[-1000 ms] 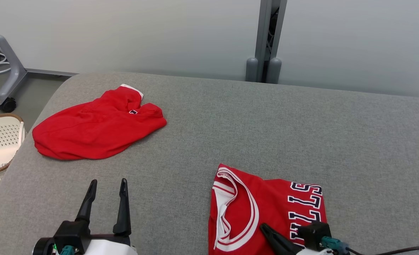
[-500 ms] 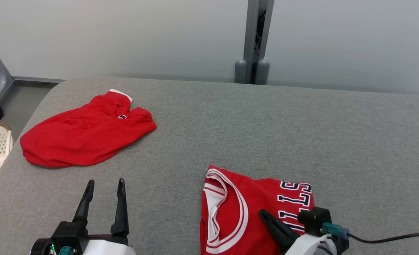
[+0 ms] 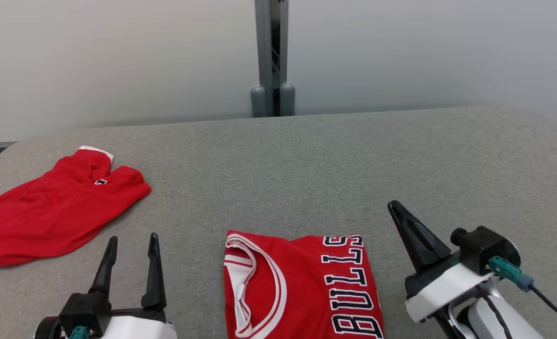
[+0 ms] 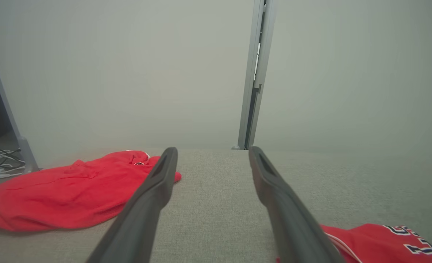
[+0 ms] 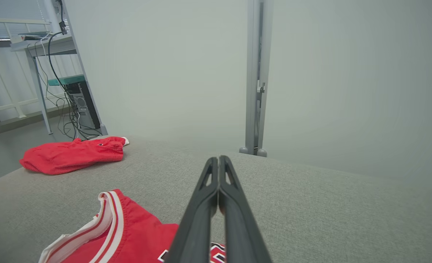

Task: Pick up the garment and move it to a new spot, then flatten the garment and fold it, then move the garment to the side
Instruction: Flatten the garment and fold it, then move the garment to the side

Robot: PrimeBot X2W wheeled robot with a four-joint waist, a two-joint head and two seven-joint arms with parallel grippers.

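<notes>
Folded red Bulls jersey point(image 3: 302, 287) lies at near edge of desk point(image 3: 306, 165), about midway along it, between your claws and touching neither. Left claw point(image 3: 133, 236): fingers apart, empty. Right claw point(image 3: 393, 207): fingers pressed together, empty, beside jersey's right side. Judge jersey light, soft, limp, likely slick, so fold slumps if lifted at one point. Pinch through all layers, both sides. Crumpled red garment point(image 3: 57, 212) sits at desk's left edge.
</notes>
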